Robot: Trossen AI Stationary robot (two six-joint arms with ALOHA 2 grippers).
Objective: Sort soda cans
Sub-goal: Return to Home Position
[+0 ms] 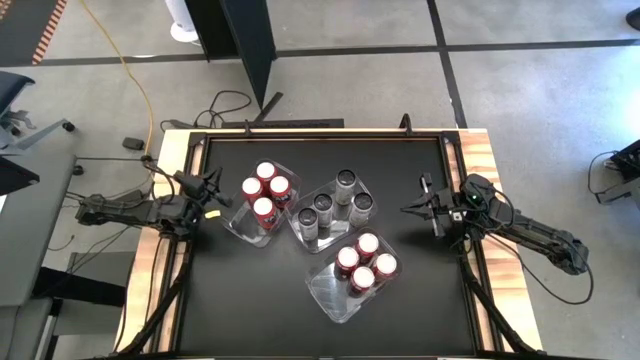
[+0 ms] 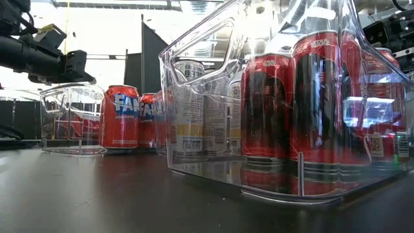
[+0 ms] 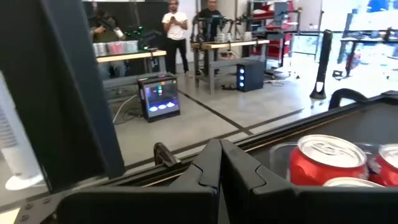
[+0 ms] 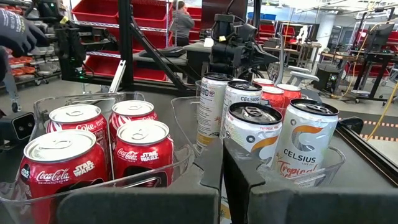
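Note:
Twelve soda cans stand upright in three clear trays. Red cans (image 1: 266, 194) fill the left tray, silver-grey cans (image 1: 335, 204) the middle one, and more red cans (image 1: 365, 264) the near-right tray. My left gripper (image 1: 214, 187) hovers shut just left of the left tray, and its wrist view shows a red can (image 3: 326, 160) close ahead. My right gripper (image 1: 407, 208) is shut too, right of the middle tray, facing the silver-grey cans (image 4: 280, 134) and red cans (image 4: 93, 146). Neither gripper holds anything.
The three clear trays (image 1: 330, 295) sit close together mid-table on the black mat. Bare mat lies along the far edge and in the near-left corner. The low view looks through the near tray's wall (image 2: 194, 129). People stand at benches in the room beyond.

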